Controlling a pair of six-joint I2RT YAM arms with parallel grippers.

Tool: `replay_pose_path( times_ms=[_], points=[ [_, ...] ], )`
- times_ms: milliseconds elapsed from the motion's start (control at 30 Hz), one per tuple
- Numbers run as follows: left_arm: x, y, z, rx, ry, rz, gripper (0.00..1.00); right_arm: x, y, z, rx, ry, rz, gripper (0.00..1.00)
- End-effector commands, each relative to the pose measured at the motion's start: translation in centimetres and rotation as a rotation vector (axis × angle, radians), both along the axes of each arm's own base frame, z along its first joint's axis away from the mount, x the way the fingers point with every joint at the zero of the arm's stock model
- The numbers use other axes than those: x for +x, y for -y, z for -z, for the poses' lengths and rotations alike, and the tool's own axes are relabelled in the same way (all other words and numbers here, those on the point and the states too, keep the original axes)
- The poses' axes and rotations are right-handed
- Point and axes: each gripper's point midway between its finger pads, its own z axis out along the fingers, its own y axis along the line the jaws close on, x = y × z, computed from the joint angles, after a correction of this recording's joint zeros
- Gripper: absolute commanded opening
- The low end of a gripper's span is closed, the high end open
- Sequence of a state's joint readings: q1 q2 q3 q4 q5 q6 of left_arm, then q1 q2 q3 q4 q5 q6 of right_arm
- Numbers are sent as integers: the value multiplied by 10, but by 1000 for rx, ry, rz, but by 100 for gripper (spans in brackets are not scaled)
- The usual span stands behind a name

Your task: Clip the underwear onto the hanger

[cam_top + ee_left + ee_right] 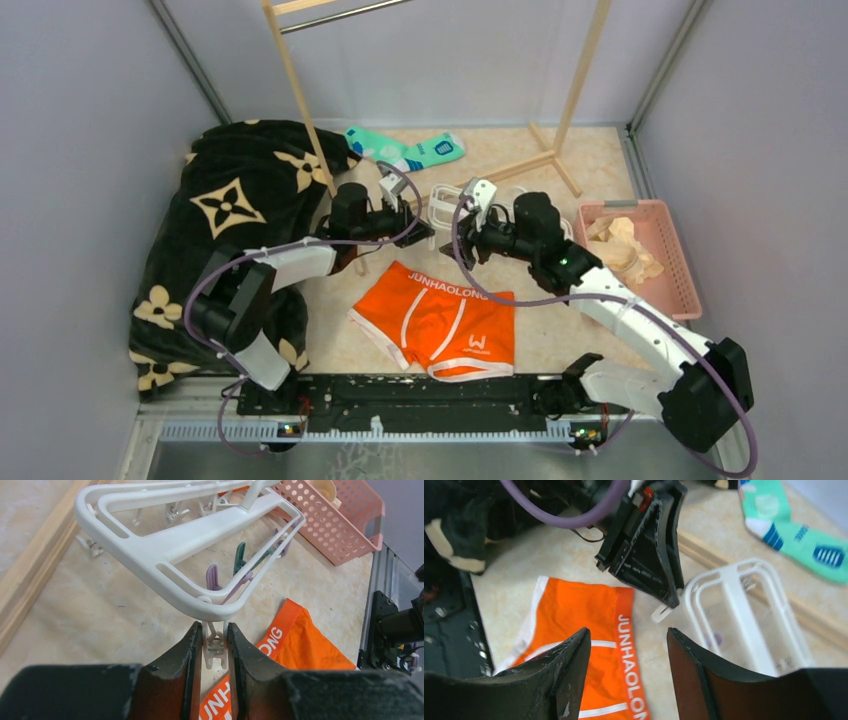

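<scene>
The orange underwear lies flat on the table near the front, waistband toward the back; it also shows in the left wrist view and the right wrist view. The white hanger is held above the table behind it, with purple and teal clips under its frame, and is mostly hidden by the arms from above. My left gripper is shut on a white clip at the hanger's near corner. My right gripper is open and empty, hovering over the waistband beside the hanger.
A pink basket holding beige cloth stands at the right. A teal sock lies at the back. A black blanket with beige flowers covers the left side. A wooden rack stands at the back, its base bars on the table.
</scene>
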State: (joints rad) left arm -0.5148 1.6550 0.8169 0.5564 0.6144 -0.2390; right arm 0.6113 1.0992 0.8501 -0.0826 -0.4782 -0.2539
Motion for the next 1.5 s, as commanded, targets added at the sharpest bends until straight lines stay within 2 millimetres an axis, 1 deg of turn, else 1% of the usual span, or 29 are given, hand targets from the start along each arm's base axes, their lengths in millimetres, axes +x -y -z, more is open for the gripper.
replay_pose_path(
  times_ms=[0,33,67,167,200,300,367,467,600,767,800,833,933,1067,1200,1300,1400,1467],
  points=[
    [16,-1,-19,4,37,-39,0,-1,0,-2,244,-296,234,58],
    [18,-2,-17,17,34,-46,0,-4,-4,1,276,-305,258,58],
    [20,-3,-16,29,29,-51,0,-6,-6,9,280,-308,286,59],
    [27,-4,-11,80,20,-52,0,-14,-22,34,219,-355,284,59],
    [31,-5,-11,99,22,-56,0,-13,-28,40,207,-373,285,59],
    [41,-11,-10,137,11,-66,0,-6,-39,59,217,-420,301,58],
    [47,-16,-7,148,2,-82,0,0,-46,78,203,-442,304,58],
    [53,-22,-2,152,-10,-92,0,14,-53,95,207,-419,326,58],
    [54,-22,7,159,-27,-71,0,30,-66,116,170,-374,310,59],
    [56,-23,21,182,-44,-61,0,45,-73,140,93,-330,292,59],
    [55,-24,24,185,-50,-59,0,46,-74,157,56,-347,287,59],
    [54,-24,28,188,-54,-58,0,49,-74,162,44,-345,288,59],
    [51,-26,35,197,-59,-55,0,55,-72,170,32,-334,284,59],
    [51,-26,38,203,-57,-52,0,57,-77,171,36,-343,232,58],
    [52,-26,38,209,-57,-48,0,46,-81,175,32,-377,161,54],
    [52,-25,38,207,-66,-42,0,33,-84,180,27,-412,98,51],
    [52,-24,37,205,-82,-41,0,22,-83,185,28,-443,72,48],
    [52,-24,36,205,-89,-43,0,17,-80,189,27,-457,71,43]
  ],
)
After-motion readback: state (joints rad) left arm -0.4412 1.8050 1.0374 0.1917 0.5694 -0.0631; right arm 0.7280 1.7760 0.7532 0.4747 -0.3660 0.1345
